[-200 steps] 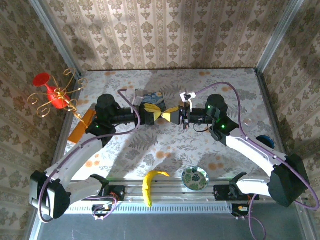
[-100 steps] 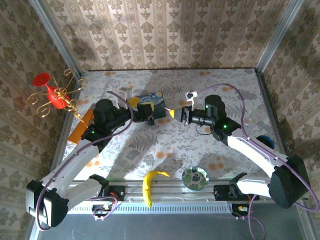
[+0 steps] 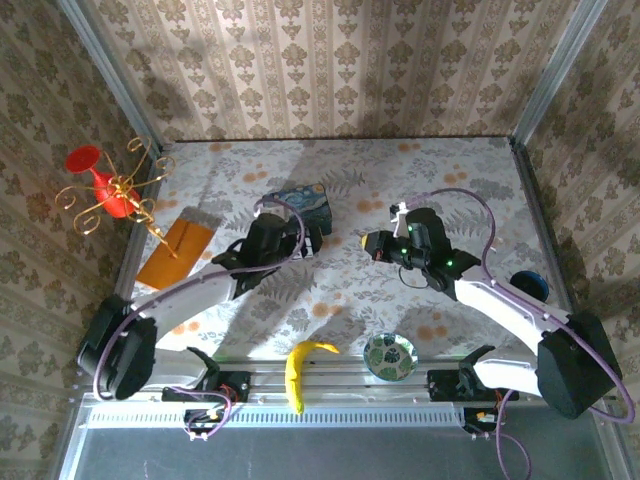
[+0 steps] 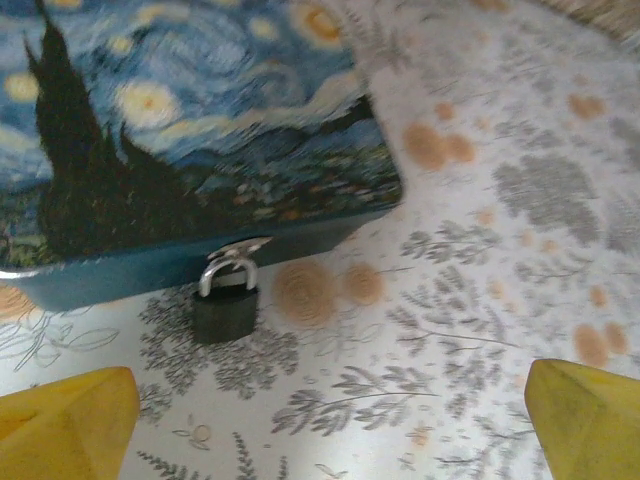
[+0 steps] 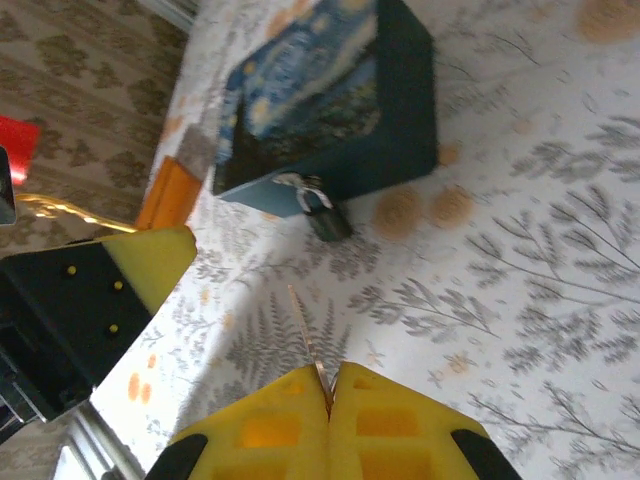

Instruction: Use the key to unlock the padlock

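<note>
— Left wrist view: where's the padlock (image 4: pixel 226 300) relative to the blue box (image 4: pixel 190 120)?

— Right up against the box's side wall, near the middle. The dark body sits on the flowery table (image 4: pixel 480 330), and the silvery shackle on top touches the box's lower edge. Shackle looks closed to me.

— And the left gripper (image 4: pixel 325 425)?

— Jaws spread wide, nothing between them. The yellow fingertips sit at the bottom corners of the picture, short of the box and not touching the padlock.

— Right side?

— In the right wrist view the right gripper (image 5: pixel 328 385) is clenched on the key (image 5: pixel 308 335), a thin coppery blade sticking out between the yellow pads. The blade points toward the padlock on the box's side but stops well short, with bare table between them.

— Top camera?

— Both grippers are on the near side of the box. The left one is just beside it, the right one farther off to the box's right.
</note>
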Motion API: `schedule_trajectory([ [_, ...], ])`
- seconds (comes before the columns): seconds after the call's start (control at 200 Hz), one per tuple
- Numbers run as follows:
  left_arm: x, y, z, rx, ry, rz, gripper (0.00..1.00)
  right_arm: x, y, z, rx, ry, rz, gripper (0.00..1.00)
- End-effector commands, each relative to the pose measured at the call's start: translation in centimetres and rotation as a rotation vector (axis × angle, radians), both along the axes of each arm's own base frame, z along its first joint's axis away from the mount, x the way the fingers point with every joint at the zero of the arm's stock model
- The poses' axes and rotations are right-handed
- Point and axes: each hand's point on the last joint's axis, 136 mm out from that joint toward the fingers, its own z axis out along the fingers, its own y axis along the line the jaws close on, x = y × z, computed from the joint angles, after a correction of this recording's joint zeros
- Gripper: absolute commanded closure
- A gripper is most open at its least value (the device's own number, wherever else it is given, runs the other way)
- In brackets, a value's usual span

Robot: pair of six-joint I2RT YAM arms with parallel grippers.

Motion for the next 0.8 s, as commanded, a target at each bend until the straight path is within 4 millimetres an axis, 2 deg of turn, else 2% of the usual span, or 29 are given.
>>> schedule_trajectory([
  [0.0,1.2,0.8,-1.3,0.042,0.003,0.090,0.02,0.8,-1.4,0.1,0.010,-0.017,-0.106,1.00],
  [0.08,1.5,0.7,-2.7,0.127,0.019,0.107,0.04,0.7,-2.3,-0.3,-0.008,-0.013,-0.149,1.00],
  [0.17,1.6,0.7,-4.2,0.225,0.058,0.132,0.13,0.5,-2.9,-0.2,-0.019,-0.020,-0.173,1.00],
  [0.32,2.1,0.4,-6.4,0.322,0.106,0.151,0.14,0.2,-3.6,0.1,-0.030,-0.031,-0.198,1.00],
  [0.645,4.5,-0.1,-8.3,0.511,0.120,0.164,0.19,0.0,-4.0,0.5,-0.033,-0.048,-0.211,1.00],
  [0.795,5.6,-0.1,-8.5,0.545,0.106,0.181,0.28,0.1,-4.1,0.9,-0.028,-0.058,-0.213,1.00],
])
